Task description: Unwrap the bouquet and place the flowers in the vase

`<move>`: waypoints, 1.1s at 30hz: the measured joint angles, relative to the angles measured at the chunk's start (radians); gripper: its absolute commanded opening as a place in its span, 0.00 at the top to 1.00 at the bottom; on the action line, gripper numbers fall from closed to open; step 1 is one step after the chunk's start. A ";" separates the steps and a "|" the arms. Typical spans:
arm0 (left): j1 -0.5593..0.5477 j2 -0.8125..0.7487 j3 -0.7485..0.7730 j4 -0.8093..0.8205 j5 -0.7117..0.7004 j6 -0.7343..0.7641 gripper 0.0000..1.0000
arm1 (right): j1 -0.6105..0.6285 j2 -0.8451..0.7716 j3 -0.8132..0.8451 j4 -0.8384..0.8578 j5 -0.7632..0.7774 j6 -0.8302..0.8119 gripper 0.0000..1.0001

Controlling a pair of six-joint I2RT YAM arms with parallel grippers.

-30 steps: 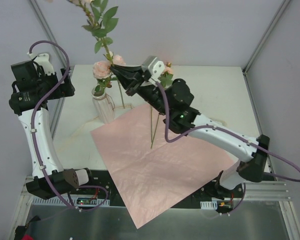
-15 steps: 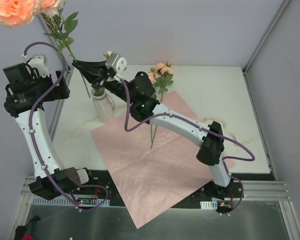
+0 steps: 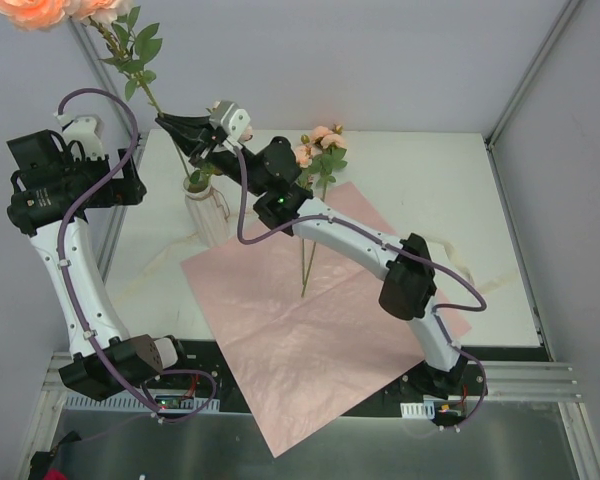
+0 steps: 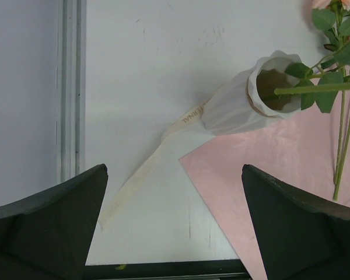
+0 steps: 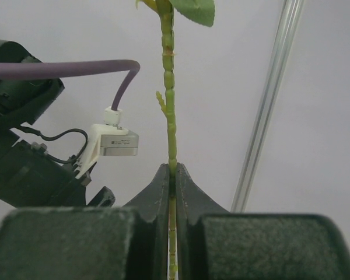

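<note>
My right gripper (image 3: 170,124) is shut on the thin green stem of a flower (image 5: 171,116) and holds it nearly upright over the vase (image 3: 208,214). The peach-pink blossoms (image 3: 30,10) are high at the top left. In the left wrist view the stem's lower end (image 4: 315,88) reaches into the mouth of the whitish ribbed vase (image 4: 233,111), with leaves at the rim. Another of the flowers (image 3: 318,152) lies across the spread pink paper (image 3: 310,320). My left gripper (image 4: 174,170) hangs open and empty, high above the table to the vase's left.
A cream ribbon (image 4: 141,175) trails over the white table from the vase's foot towards the near edge. More ribbon (image 3: 452,256) lies at the paper's right. A metal frame post (image 5: 268,111) stands behind the held stem. The left arm's camera mount (image 5: 115,142) is close to it.
The right arm has swung the held flower left from just right of the vase to above it. The blossoms now sit at the top left. The left arm barely moved.
</note>
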 measured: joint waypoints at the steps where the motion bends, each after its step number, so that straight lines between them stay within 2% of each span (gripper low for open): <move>1: 0.000 0.000 0.000 -0.004 0.004 0.005 0.01 | -0.006 0.011 0.011 -0.002 0.000 0.000 0.99; 13: 0.006 0.000 0.000 -0.028 0.043 0.035 0.01 | -0.024 0.053 0.035 0.005 -0.001 0.001 0.99; 15: 0.006 0.000 0.000 -0.031 0.050 0.035 0.01 | -0.024 0.050 -0.001 0.011 0.005 0.004 0.83; 19: 0.006 0.000 0.000 -0.037 0.054 0.035 0.01 | -0.024 0.048 -0.094 -0.055 0.025 0.027 0.63; 22: 0.006 0.000 0.000 -0.045 0.056 0.034 0.01 | -0.021 0.048 -0.142 -0.151 0.052 0.053 0.44; 28: 0.006 0.000 0.000 -0.047 0.071 0.034 0.01 | -0.012 0.027 -0.138 -0.352 0.095 0.080 0.34; 33: 0.006 0.000 0.000 -0.048 0.071 0.033 0.01 | 0.002 -0.053 -0.130 -0.540 0.099 0.110 0.31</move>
